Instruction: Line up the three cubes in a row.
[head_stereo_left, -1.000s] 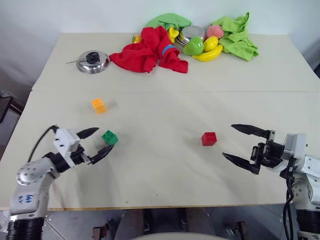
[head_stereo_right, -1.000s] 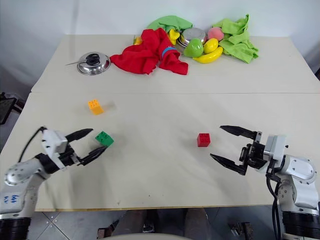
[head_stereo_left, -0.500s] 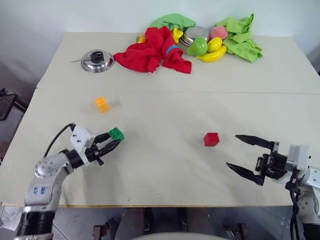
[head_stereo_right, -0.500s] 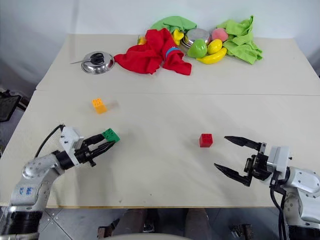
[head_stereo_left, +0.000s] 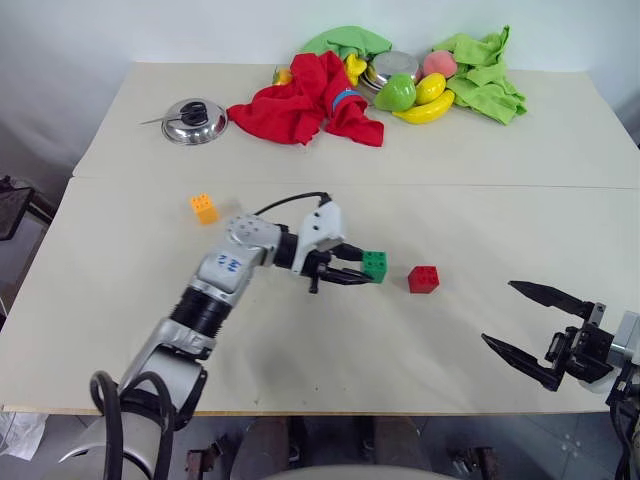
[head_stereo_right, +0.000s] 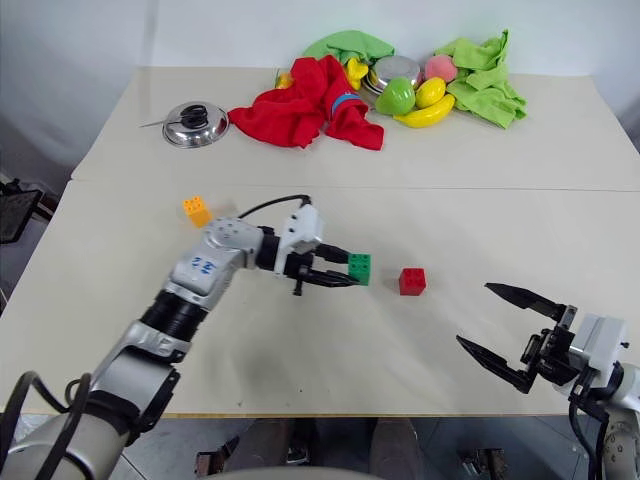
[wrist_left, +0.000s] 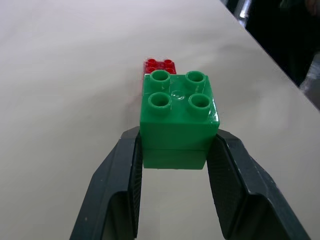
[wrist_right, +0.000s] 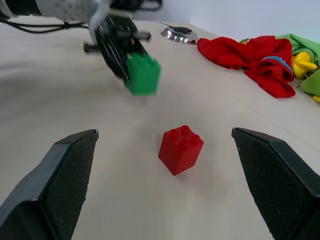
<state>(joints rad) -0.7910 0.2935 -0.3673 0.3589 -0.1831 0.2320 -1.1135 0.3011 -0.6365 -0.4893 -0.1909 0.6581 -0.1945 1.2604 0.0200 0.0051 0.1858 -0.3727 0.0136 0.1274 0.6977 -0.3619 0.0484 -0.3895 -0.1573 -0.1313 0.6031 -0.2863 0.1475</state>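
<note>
My left gripper (head_stereo_left: 368, 270) is shut on the green cube (head_stereo_left: 375, 265) and holds it just above the table, a short way left of the red cube (head_stereo_left: 422, 279). In the left wrist view the green cube (wrist_left: 177, 117) sits studs up between the two fingers, with the red cube (wrist_left: 160, 65) beyond it. The orange-yellow cube (head_stereo_left: 204, 208) lies on the table far to the left. My right gripper (head_stereo_left: 530, 322) stands open near the table's front right edge, empty, well to the right of the red cube (wrist_right: 180, 148).
At the back of the table lie a red cloth (head_stereo_left: 305, 102), green cloths (head_stereo_left: 480, 75), toy fruit (head_stereo_left: 415, 95) around a metal bowl (head_stereo_left: 390, 66), and a steel lid (head_stereo_left: 194, 120). A seam runs across the table (head_stereo_left: 500, 220) behind the cubes.
My left gripper closed on the green cube and carried it right across the table to beside the red cube. My right gripper drew back toward the front right edge, still open.
</note>
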